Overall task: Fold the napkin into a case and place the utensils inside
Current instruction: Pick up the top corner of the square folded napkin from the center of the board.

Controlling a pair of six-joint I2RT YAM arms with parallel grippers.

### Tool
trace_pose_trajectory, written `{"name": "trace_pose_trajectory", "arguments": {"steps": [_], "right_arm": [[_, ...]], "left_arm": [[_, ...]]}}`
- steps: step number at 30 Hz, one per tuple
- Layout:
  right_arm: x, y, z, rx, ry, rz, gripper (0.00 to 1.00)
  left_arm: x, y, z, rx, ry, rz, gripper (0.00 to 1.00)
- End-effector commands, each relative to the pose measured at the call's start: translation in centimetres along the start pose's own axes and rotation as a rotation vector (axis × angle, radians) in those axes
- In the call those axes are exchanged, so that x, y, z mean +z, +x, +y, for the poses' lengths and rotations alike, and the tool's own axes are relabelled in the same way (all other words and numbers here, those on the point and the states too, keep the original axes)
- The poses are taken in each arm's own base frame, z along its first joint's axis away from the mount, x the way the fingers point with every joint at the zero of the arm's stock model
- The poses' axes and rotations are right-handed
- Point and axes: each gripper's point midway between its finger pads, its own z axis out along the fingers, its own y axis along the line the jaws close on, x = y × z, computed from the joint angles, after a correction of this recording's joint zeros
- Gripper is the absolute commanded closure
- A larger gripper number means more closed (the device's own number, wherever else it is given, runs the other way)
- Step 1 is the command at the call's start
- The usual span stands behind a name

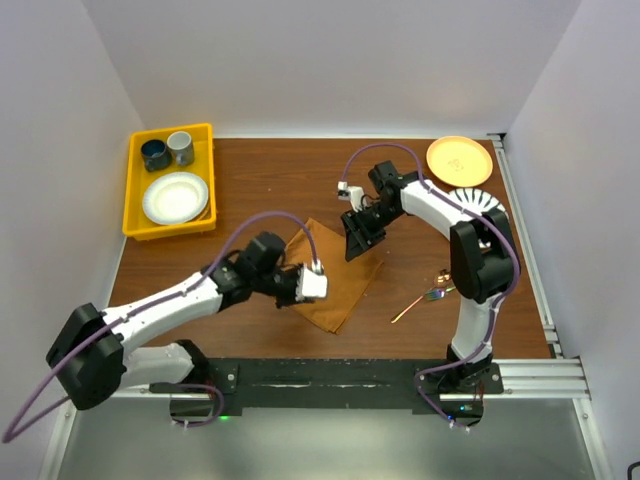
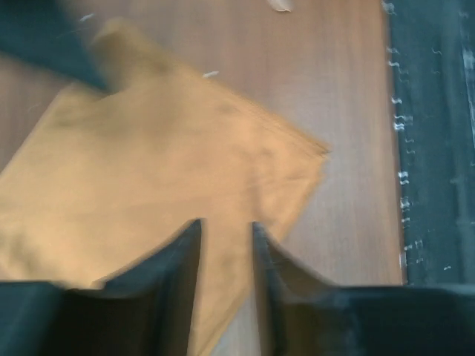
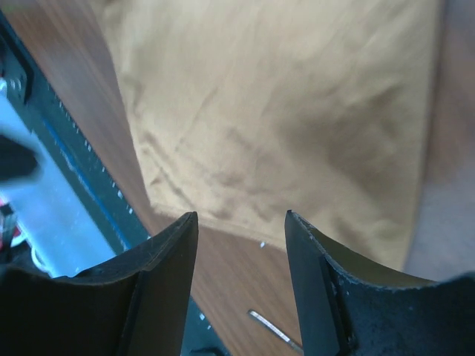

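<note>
Top external shows the napkin (image 1: 345,285) lying flat and skewed on the table (image 1: 260,190), not yet a narrow case. The utensils (image 1: 432,295) lie off the napkin's right side, well apart from the cloth.

Your left tool (image 1: 312,284) is over the napkin's left edge. Its wrist view shows only a narrow gap between the jaws, cloth beneath them and nothing plainly pinched. Your right tool (image 1: 355,240) hangs above the middle of the napkin's far right edge, jaws wider apart and empty.

For a clean fold, lower each tool until one jaw slides under the napkin's edge, then close firmly. Lift both sides together and low, and carry them across the napkin's middle so the edges meet square. Lay the fold down before you let go.
</note>
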Motion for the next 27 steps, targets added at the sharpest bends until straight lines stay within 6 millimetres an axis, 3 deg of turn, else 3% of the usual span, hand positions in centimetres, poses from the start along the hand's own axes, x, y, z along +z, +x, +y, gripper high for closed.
{"name": "trace_pose_trajectory", "arguments": {"steps": [1,5,10,12,27], "right_arm": [[-0.5,-2.2,-1.2,0.005,0.038,-0.054,0.46],[-0.2,-2.4,-2.1,0.018,0.05,-0.044,0.46],[-0.1,-2.8,-2.4,0.015,0.052,-0.047,0.47],[-0.1,-2.8,-2.3,0.016,0.05,-0.043,0.46],[-0.1,-2.8,-2.4,0.024,0.024,-0.05,0.46]], "left_arm": [[1.8,-0.6,-1.0,0.305,-0.071,0.066,0.76],[3.8,-0.4,-3.8,0.45,-0.06,0.089,0.73],[5.8,0.0,-5.9,0.556,-0.044,0.126,0.72],[6.3,-0.6,-6.0,0.583,-0.049,0.104,0.71],[9.5,1.3,-7.3,0.585,0.016,0.163,0.65]]}}
